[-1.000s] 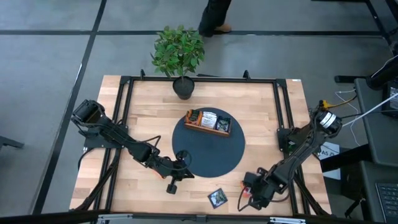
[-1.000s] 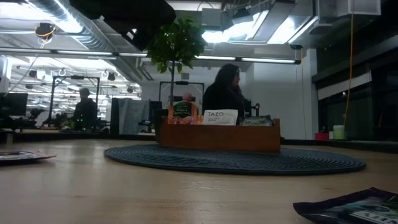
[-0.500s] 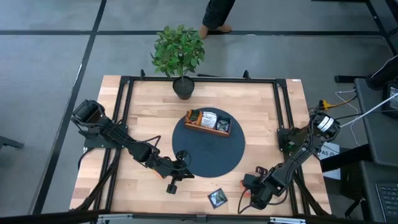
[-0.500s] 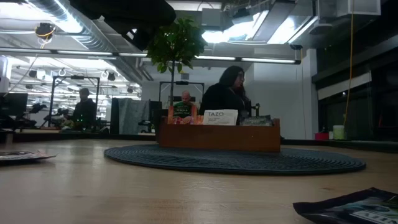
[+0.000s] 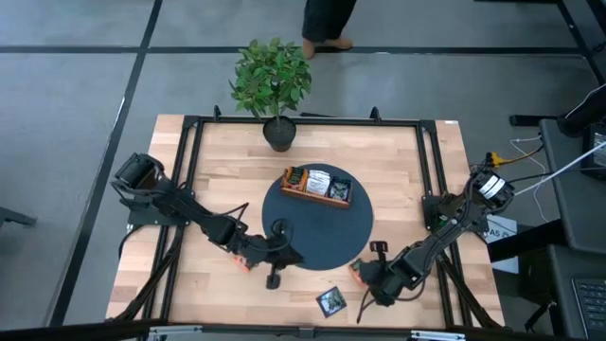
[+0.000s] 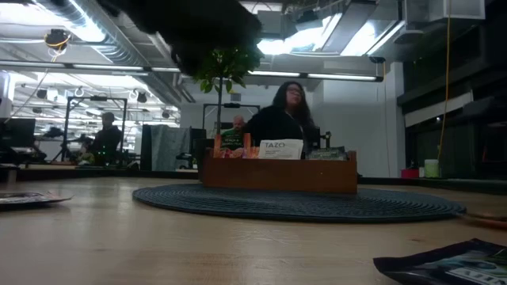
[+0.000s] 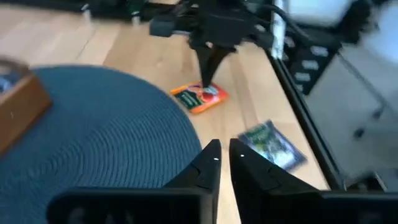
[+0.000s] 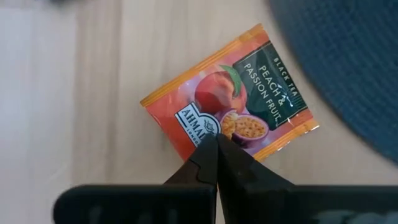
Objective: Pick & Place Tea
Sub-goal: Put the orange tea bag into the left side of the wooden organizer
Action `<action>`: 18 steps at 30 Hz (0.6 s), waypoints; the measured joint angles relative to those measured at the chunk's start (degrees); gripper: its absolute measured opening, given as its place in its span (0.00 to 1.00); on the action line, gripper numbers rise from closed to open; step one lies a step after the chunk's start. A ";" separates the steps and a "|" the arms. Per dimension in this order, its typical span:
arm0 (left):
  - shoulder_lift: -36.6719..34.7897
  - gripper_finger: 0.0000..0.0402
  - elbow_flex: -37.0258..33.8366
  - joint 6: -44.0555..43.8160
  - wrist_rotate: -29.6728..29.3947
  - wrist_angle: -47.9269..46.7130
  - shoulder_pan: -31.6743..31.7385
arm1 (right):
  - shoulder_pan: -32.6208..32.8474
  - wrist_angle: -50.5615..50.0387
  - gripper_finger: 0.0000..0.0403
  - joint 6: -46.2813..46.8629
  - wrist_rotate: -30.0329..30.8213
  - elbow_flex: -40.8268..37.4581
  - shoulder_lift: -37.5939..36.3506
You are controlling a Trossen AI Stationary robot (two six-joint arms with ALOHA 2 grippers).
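Two tea sachets are seen from above near the round mat [image 5: 317,224]: the dark sachet [image 5: 330,301] below its edge, the orange sachet [image 5: 355,270] beside it. The right claw [image 5: 361,277] has been moved toward the mat, to the orange sachet. Left wrist view: left claw [image 7: 222,148] parting slightly, empty. Right wrist view: fingers closed, tips against the orange sachet; pickup appears under way.

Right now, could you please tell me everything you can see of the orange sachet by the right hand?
The orange sachet is a small flat square packet, glossy like foil or coated paper, printed with a peach and passion fruit picture, the Ahmad brand mark and a dark panel reading Peach & Passion Fruit. It is unopened, seen against the wooden table, turned at an angle, just off the edge of the dark round mat. The right hand is shut, its tips meeting over the sachet's near edge; whether they pinch it cannot be told.
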 joint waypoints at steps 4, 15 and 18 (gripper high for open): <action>3.23 0.14 -0.02 -8.06 0.54 3.57 2.88 | -1.98 0.44 0.01 -1.85 -0.04 -0.04 0.02; 10.86 0.26 0.00 -14.99 10.25 15.18 7.23 | -2.74 3.37 0.00 -4.79 0.17 0.05 0.40; 10.98 0.26 0.00 -14.97 10.24 15.47 7.28 | -1.74 2.14 0.00 -4.79 -0.30 0.94 0.02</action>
